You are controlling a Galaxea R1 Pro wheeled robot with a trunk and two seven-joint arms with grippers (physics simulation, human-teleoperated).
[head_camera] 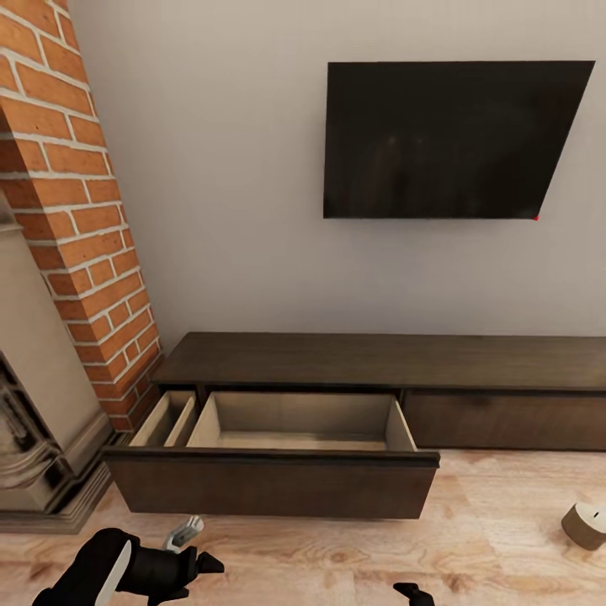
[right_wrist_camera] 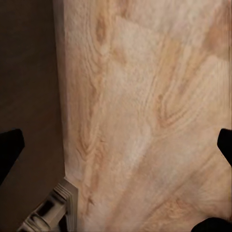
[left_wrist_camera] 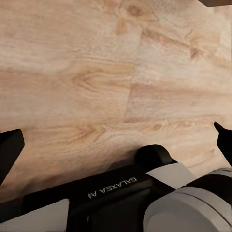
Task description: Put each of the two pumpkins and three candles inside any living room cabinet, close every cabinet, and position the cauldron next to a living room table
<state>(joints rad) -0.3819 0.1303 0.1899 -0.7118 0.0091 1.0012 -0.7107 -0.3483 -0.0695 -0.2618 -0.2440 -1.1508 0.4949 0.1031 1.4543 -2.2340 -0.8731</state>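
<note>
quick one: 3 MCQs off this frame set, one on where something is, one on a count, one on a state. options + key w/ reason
1. Where is the candle?
A. in the open drawer
B. on the wooden floor, right of the open drawer
C. on top of the cabinet

2. How many compartments show inside the open drawer?
A. one
B. two
C. four

3. What state is the cabinet in?
A. all fronts shut
B. left drawer pulled out, nothing visible inside
C. left drawer pulled out with pumpkins inside

Key:
1 B: the tan cylinder sits on the floor near the head view's right edge.
2 B: a divider splits off a narrow left section from the wide one.
3 B: the drawer projects over the floor and the visible bottom is bare, while the right front sits flush.
</note>
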